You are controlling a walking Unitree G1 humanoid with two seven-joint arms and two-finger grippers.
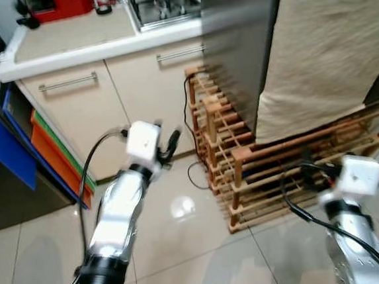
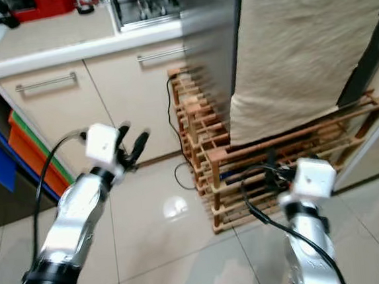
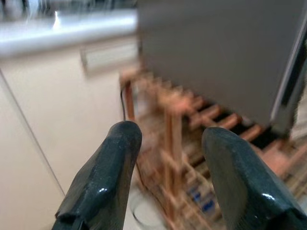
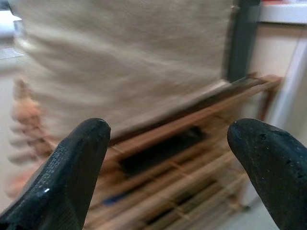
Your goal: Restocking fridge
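Observation:
The dark grey fridge [image 1: 241, 44] stands ahead at the right, with a beige cloth [image 1: 327, 43] draped over its front. It rests on a low wooden slatted rack [image 1: 245, 170]. My left gripper [image 2: 133, 140] is raised in front of the cabinets, left of the rack, open and holding nothing. In the left wrist view its fingers [image 3: 110, 167] point at the rack and the fridge's grey side [image 3: 216, 52]. My right gripper [image 4: 170, 127] is open and empty, facing the cloth [image 4: 129, 57] and the rack [image 4: 192, 143]; its white wrist block [image 1: 358, 175] hangs low in front of the rack.
Cream cabinets [image 1: 94, 110] with bar handles carry a worktop with a hob [image 1: 164, 4] and a red appliance [image 1: 64, 3]. Blue, orange and green boards [image 1: 44, 154] lean at the left. A black cable [image 1: 196, 174] trails on the tiled floor [image 1: 185, 242].

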